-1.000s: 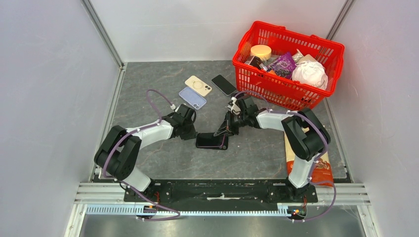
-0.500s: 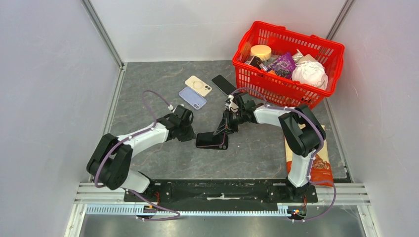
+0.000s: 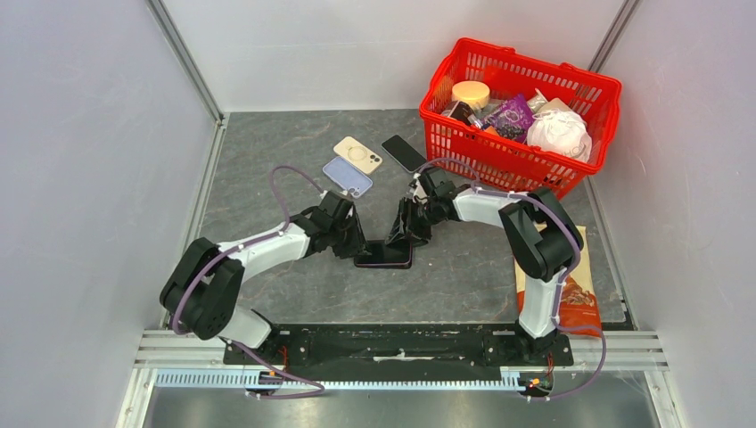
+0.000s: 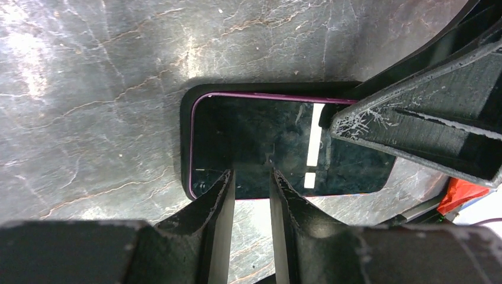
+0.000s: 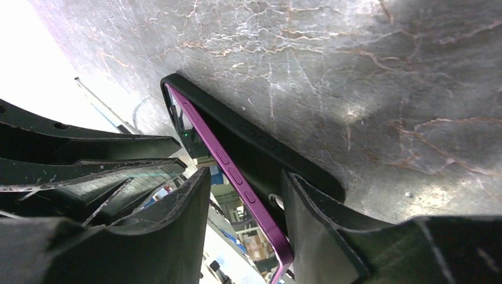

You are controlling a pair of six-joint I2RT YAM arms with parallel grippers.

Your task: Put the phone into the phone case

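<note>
The left gripper (image 4: 250,177) has its fingers drawn almost together, holding nothing, tips hovering just above the purple-edged dark-screened phone (image 4: 260,136). The right gripper (image 5: 245,177) straddles one long side, open around the phone's purple rim together with the wall of the black rubbery phone case (image 5: 266,148). The phone lies inside the case in the middle of the grey stone-patterned table (image 3: 294,285). The end near the left gripper looks seated, but in the right wrist view the purple side stands above the case wall. I judge the job nearly done: that edge wants pressing home
</note>
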